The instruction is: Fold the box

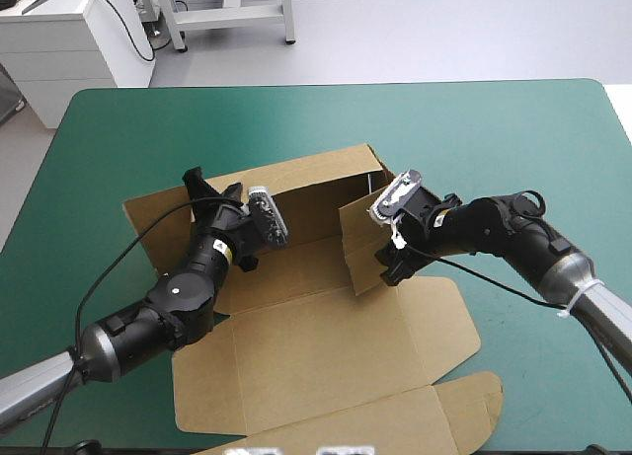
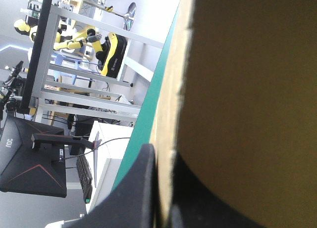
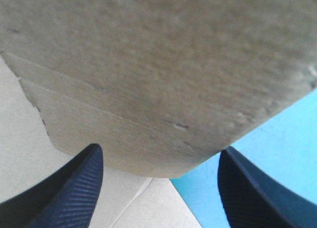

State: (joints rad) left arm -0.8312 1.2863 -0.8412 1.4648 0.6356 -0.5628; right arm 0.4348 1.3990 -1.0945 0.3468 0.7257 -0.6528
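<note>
2 tools at the box (image 1: 326,346): left tool (image 2: 161,161) tight on its wall (image 2: 237,89), right tool (image 3: 161,151) open at its flap (image 3: 158,65)

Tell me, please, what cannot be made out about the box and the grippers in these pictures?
Left wrist view: the box, clamped in the left gripper, fills the right half of the view and hides its own floor.
Right wrist view: a blurred flap ahead of the open right gripper hides the walls beyond.
High view: the box's near edge runs off the bottom.
</note>
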